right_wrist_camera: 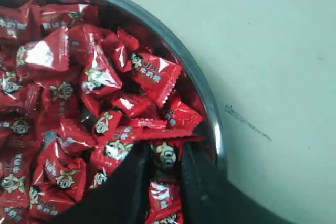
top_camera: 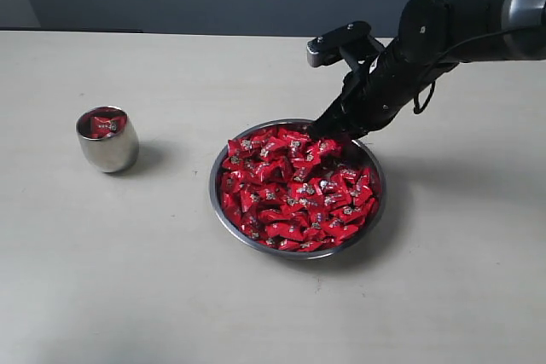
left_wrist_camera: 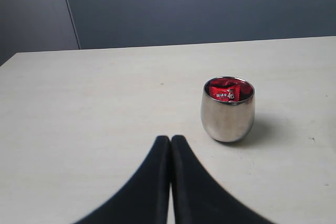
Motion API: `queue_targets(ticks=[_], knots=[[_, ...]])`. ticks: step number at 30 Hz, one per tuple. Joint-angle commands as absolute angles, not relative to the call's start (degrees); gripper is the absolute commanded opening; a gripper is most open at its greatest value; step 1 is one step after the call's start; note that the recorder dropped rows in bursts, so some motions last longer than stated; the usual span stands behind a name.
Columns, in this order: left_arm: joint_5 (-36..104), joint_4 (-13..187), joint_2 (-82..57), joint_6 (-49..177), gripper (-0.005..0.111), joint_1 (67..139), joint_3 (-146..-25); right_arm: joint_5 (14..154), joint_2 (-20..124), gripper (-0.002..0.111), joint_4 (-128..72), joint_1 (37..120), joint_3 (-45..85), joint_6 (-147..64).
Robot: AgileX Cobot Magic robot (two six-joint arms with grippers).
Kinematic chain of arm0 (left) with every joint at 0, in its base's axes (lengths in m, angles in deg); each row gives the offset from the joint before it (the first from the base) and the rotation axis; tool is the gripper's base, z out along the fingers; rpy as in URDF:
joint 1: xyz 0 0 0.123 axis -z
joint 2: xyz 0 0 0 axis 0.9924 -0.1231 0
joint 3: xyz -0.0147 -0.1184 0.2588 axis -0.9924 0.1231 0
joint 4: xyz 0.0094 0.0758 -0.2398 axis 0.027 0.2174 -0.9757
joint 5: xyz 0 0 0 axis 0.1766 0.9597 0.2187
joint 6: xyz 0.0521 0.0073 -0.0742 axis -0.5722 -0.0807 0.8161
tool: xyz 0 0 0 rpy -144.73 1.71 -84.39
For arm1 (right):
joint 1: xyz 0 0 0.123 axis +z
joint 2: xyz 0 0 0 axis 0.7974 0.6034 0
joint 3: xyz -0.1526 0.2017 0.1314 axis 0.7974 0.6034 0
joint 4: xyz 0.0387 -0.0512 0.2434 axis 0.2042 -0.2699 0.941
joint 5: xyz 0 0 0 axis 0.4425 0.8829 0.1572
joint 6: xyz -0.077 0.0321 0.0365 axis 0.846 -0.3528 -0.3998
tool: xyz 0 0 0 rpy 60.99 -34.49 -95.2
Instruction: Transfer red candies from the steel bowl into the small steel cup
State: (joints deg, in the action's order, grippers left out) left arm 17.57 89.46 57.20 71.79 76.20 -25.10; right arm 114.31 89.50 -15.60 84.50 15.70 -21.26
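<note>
The right gripper point(right_wrist_camera: 165, 149) sat low at the rim of the steel bowl point(top_camera: 214, 189), its jaws pinched on one candy point(right_wrist_camera: 166, 157) from the heaped red candies point(top_camera: 294, 189). The small steel cup point(top_camera: 107, 153) stood well apart on the table point(top_camera: 128, 287) with candies inside. Well away from it, the left gripper point(left_wrist_camera: 170, 141) had its jaws pressed together.

The steel bowl point(top_camera: 212, 193) sits flat, wide and shiny, and it's heaped with red candies point(top_camera: 294, 189): glossy wrappers, crimped ends, little pale marks, piled every which way right up to the rim. Out at the bowl's nine o'clock, well apart, the small steel cup point(top_camera: 107, 149) stands upright, with red candy showing at its mouth.
</note>
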Motion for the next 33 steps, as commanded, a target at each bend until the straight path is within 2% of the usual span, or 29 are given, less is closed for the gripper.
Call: queue_targets(ticks=[1, 10, 33], knots=[[17.66, 89.34, 57.46, 71.86, 0.0, 76.16, -24.88, 114.94, 88.56, -0.001, -15.67, 84.3, 15.89, -21.39], [17.66, 89.34, 57.46, 71.86, 0.0, 76.16, -24.88, 117.93, 88.56, -0.001, -9.42, 84.52, 15.89, -20.85], [17.66, 89.34, 57.46, 71.86, 0.0, 76.16, -24.88, 119.3, 93.98, -0.001, -9.2, 88.34, 15.89, -19.47]])
